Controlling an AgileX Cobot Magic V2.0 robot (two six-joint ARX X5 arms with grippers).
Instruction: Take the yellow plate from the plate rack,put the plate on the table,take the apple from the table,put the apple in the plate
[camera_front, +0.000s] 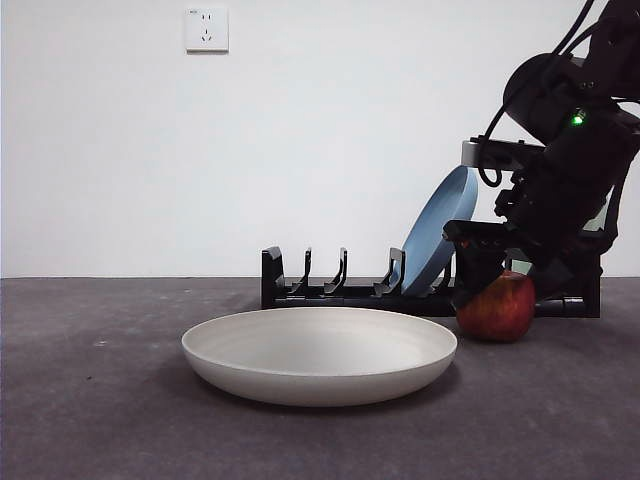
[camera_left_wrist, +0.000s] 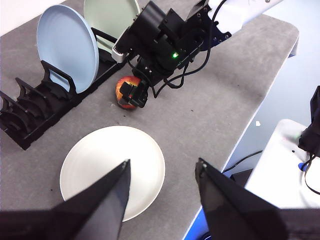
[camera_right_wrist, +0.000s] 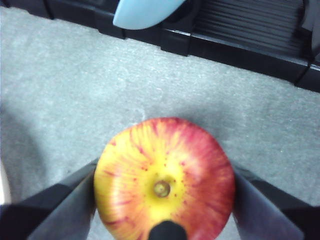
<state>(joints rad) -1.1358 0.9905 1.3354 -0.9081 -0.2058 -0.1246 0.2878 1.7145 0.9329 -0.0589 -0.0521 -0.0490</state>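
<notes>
The cream yellow plate (camera_front: 320, 350) lies flat on the dark table (camera_front: 90, 420), in front of the black plate rack (camera_front: 330, 293). In the left wrist view the plate (camera_left_wrist: 112, 167) lies beside the rack (camera_left_wrist: 30, 120). The red and yellow apple (camera_front: 497, 308) sits at the plate's right, close to the rack. My right gripper (camera_front: 505, 275) comes down over it, one jaw pressed on each side of the apple (camera_right_wrist: 165, 175), stem dimple up. It also shows in the left wrist view (camera_left_wrist: 132, 95) on the apple (camera_left_wrist: 126, 92). My left gripper (camera_left_wrist: 162, 200) is open and empty, high above the plate.
A blue plate (camera_front: 440, 230) leans in a rack slot just behind the apple, and shows in the left wrist view (camera_left_wrist: 67, 45). A sage-green plate (camera_left_wrist: 110, 17) stands behind it. The table's edge (camera_left_wrist: 240, 145) runs past the plate. A wall socket (camera_front: 206, 29) is high behind.
</notes>
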